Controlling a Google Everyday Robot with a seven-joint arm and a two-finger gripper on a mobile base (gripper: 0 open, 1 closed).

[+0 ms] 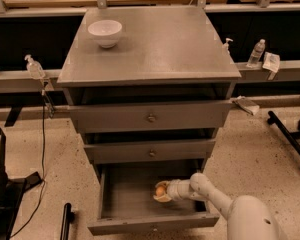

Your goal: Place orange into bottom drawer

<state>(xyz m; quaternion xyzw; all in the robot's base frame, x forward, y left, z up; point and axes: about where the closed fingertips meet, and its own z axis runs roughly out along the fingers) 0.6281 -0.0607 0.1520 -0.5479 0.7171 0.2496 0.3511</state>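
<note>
The gripper [163,192] grips the orange [160,189] low inside the pulled-out bottom drawer [140,225], right of its middle, so letting go should land it inside. A white bowl [105,32] sits near the cabinet top's back-left corner.

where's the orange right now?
Camera view, lower middle: the orange is held by the gripper inside the open bottom drawer, near its middle.
</note>
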